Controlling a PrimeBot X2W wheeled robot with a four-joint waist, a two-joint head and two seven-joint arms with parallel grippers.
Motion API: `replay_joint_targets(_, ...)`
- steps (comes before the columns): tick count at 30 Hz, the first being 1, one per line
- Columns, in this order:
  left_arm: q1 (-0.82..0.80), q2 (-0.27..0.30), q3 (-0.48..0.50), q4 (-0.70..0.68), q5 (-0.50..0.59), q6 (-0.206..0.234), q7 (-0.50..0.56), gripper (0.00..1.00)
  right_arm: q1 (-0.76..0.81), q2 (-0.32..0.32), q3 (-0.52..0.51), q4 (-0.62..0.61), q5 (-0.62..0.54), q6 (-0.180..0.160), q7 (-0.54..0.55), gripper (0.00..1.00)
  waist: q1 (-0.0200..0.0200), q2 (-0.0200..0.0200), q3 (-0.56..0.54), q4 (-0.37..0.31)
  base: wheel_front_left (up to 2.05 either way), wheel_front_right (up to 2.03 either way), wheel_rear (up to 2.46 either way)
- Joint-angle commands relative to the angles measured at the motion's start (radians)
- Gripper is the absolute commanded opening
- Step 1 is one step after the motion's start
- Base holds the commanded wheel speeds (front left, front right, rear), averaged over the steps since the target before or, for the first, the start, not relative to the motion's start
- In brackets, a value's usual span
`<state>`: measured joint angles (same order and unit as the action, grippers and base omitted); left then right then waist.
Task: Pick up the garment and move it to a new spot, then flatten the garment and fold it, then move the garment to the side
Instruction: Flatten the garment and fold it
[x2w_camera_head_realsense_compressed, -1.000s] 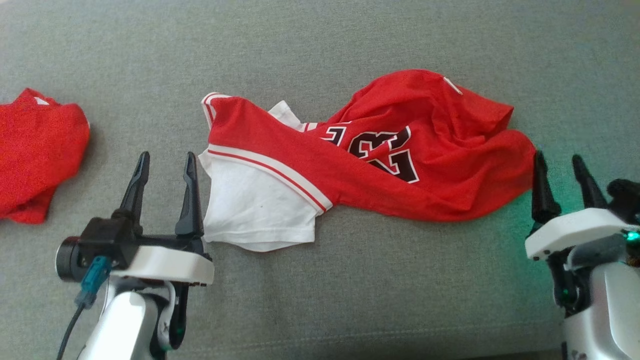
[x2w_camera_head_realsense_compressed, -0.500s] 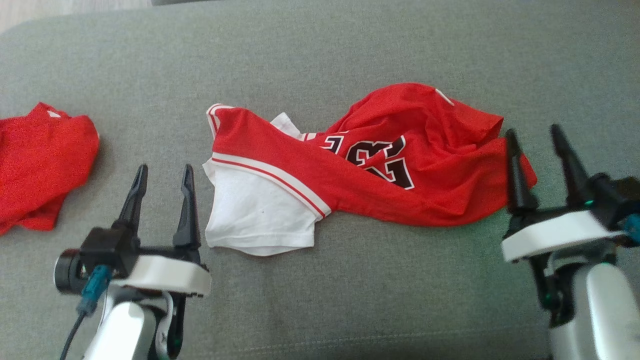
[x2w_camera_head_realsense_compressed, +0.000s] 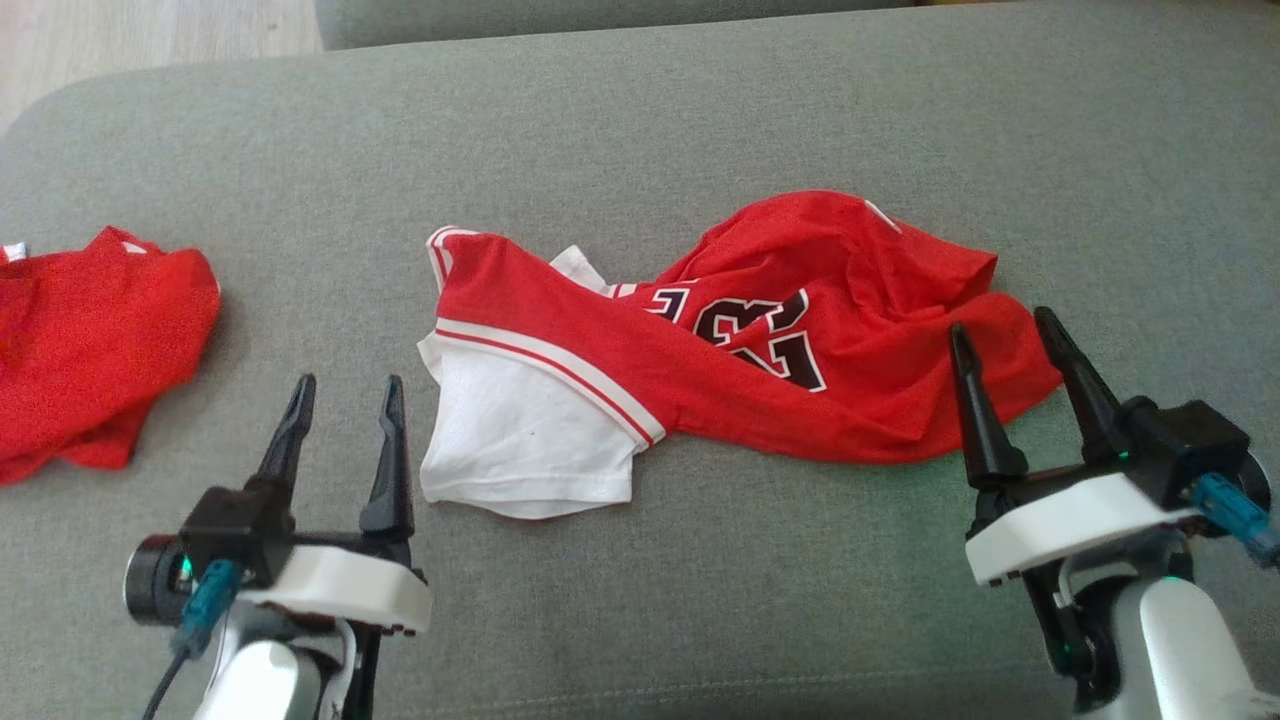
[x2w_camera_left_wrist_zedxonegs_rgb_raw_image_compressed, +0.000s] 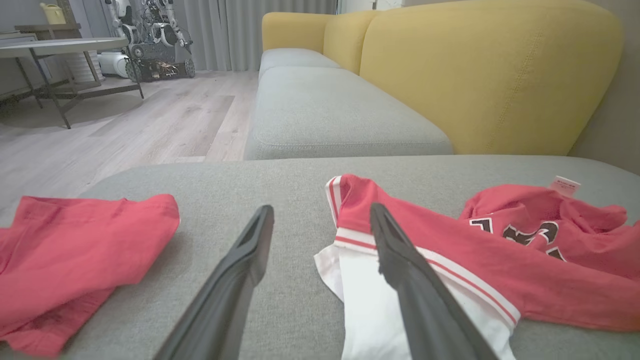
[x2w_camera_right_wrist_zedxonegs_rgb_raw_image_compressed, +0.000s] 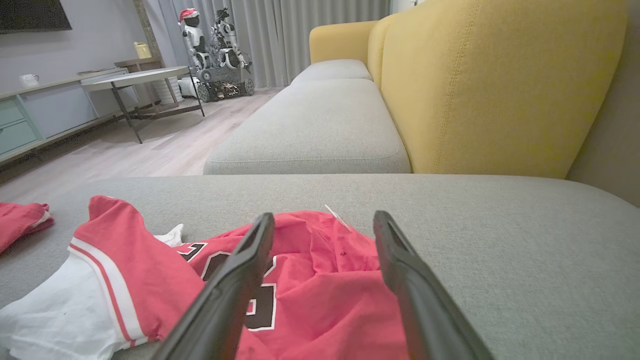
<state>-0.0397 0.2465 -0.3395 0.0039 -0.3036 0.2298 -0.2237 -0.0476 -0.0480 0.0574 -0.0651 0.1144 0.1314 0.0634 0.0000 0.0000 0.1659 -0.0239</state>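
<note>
A red garment (x2w_camera_head_realsense_compressed: 800, 340) with black numbers and a white sleeve lies crumpled on the grey cushion (x2w_camera_head_realsense_compressed: 640, 130), seen also as the garment (x2w_camera_left_wrist_zedxonegs_rgb_raw_image_compressed: 450, 260) in the left wrist view and the garment (x2w_camera_right_wrist_zedxonegs_rgb_raw_image_compressed: 320, 295) in the right wrist view. My left gripper (x2w_camera_head_realsense_compressed: 345, 385) stands open just left of the white sleeve, with nothing between its fingers. My right gripper (x2w_camera_head_realsense_compressed: 1005, 320) is open over the garment's right edge, holding nothing.
A second red cloth (x2w_camera_head_realsense_compressed: 90, 340) lies at the cushion's left edge. A yellow sofa back (x2w_camera_left_wrist_zedxonegs_rgb_raw_image_compressed: 475, 75) rises behind the cushions. Wooden floor (x2w_camera_left_wrist_zedxonegs_rgb_raw_image_compressed: 125, 115), a table (x2w_camera_left_wrist_zedxonegs_rgb_raw_image_compressed: 55, 47) and another robot (x2w_camera_right_wrist_zedxonegs_rgb_raw_image_compressed: 215, 45) lie beyond.
The head camera has tilted up, shifting the whole scene down. My right gripper has moved left onto the garment's right edge. The left gripper has held its place beside the sleeve.
</note>
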Motion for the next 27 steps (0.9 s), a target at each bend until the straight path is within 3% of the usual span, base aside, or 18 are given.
replay_joint_targets(1,-0.022,0.02,0.037,-0.034,-0.008,0.006,0.0,1.0,-0.017,-0.002,0.026,-0.04,0.006,-0.001,0.006,1.0,0.0,0.0,-0.001,0.0,0.0,0.0,0.0)
replay_joint_targets(10,-0.025,0.021,0.023,-0.021,-0.024,-0.009,0.01,1.0,-0.011,-0.002,0.031,-0.044,0.014,-0.001,0.013,1.0,0.0,0.0,-0.001,0.001,0.0,0.0,0.0)
replay_joint_targets(19,-0.035,0.007,-0.03,0.11,-0.111,-0.1,0.113,1.0,-0.019,-0.002,0.046,-0.032,0.033,-0.001,0.017,1.0,0.0,0.0,0.023,-0.012,0.0,0.0,0.0)
replay_joint_targets(27,-0.055,-0.011,-0.039,0.225,-0.162,-0.155,0.106,1.0,-0.021,-0.002,0.043,-0.018,0.042,-0.001,0.012,1.0,0.0,0.0,0.035,-0.021,0.0,0.0,0.0)
